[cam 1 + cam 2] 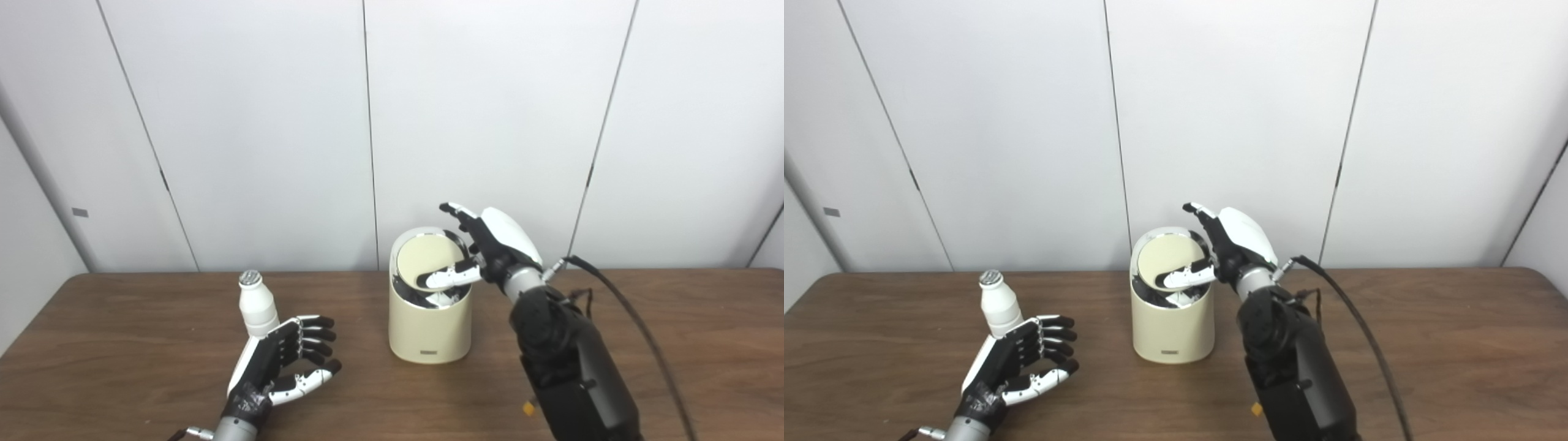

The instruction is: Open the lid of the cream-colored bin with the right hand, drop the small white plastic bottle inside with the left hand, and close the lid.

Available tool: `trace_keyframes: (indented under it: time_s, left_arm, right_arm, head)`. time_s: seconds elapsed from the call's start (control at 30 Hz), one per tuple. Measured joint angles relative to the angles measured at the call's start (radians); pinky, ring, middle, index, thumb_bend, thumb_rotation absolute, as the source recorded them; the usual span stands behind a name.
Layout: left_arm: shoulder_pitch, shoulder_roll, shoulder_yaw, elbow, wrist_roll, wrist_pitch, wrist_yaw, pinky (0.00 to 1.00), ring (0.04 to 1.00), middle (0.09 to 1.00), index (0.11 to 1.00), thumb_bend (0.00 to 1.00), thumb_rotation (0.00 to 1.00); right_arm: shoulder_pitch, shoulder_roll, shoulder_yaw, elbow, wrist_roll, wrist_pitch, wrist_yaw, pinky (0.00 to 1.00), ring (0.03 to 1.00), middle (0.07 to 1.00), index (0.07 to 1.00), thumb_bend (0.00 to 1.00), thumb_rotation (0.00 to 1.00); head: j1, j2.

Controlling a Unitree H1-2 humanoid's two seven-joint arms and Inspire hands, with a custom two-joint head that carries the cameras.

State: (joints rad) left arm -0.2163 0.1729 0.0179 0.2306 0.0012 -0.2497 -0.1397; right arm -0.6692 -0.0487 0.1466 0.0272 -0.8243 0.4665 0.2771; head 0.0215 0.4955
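Note:
The cream-colored bin (429, 334) stands upright at the middle of the brown table (674, 343). Its round lid (427, 258) is shut, with a shiny rim around it. My right hand (490, 245) is at the bin's upper right; its thumb lies across the front of the lid and its fingers reach up behind it. The small white plastic bottle (256, 306) with a silver cap stands upright left of the bin. Just in front of the bottle, my left hand (278, 361) is partly closed with its palm facing right and touches nothing.
White wall panels (490, 122) rise right behind the table's back edge. A black cable (637, 331) runs from the right wrist down along the right forearm. Bare tabletop lies to the far left and far right.

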Motion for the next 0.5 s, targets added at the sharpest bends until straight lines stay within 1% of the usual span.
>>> trace_keyframes:
  time_s: [0.1, 0.17, 0.3, 0.33, 0.4, 0.5]
  left_arm:
    - [0.000, 0.000, 0.000, 0.000, 0.000, 0.000, 0.000, 0.54, 0.585, 0.649, 0.688, 0.58, 0.00]
    - [0.000, 0.001, -0.001, 0.000, 0.000, 0.000, 0.000, 0.54, 0.583, 0.648, 0.687, 0.58, 0.00]
    - [0.000, 0.000, -0.001, 0.000, -0.001, 0.000, -0.001, 0.55, 0.584, 0.651, 0.689, 0.58, 0.00]
    - [0.000, 0.000, -0.001, 0.000, -0.001, 0.000, -0.001, 0.54, 0.583, 0.651, 0.688, 0.58, 0.00]
    - [0.000, 0.000, -0.002, 0.000, -0.001, 0.000, -0.001, 0.53, 0.582, 0.650, 0.687, 0.58, 0.00]
    - [0.000, 0.001, -0.002, 0.000, -0.001, 0.000, -0.001, 0.53, 0.582, 0.649, 0.686, 0.58, 0.00]
  right_arm:
    - [0.026, -0.003, -0.023, -0.035, 0.033, 0.002, -0.016, 0.64, 0.840, 0.891, 0.871, 0.83, 0.35]
    - [0.036, -0.001, -0.042, -0.061, 0.054, 0.003, -0.024, 0.62, 0.810, 0.888, 0.871, 0.78, 0.31]
    - [0.071, 0.005, -0.085, -0.113, 0.141, -0.001, -0.072, 0.60, 0.782, 0.859, 0.861, 0.75, 0.28]
    - [0.087, 0.007, -0.096, -0.121, 0.168, -0.003, -0.089, 0.60, 0.775, 0.840, 0.856, 0.71, 0.32]
    - [0.135, 0.008, -0.120, -0.136, 0.226, -0.027, -0.116, 0.61, 0.774, 0.826, 0.851, 0.66, 0.36]
    - [0.220, 0.007, -0.154, -0.136, 0.321, -0.075, -0.150, 0.61, 0.773, 0.824, 0.850, 0.63, 0.37]
  head:
    - [0.000, 0.000]
    - [0.000, 0.000]
    - [0.000, 0.000]
    - [-0.003, 0.002]
    - [-0.003, 0.002]
    - [-0.002, 0.005]
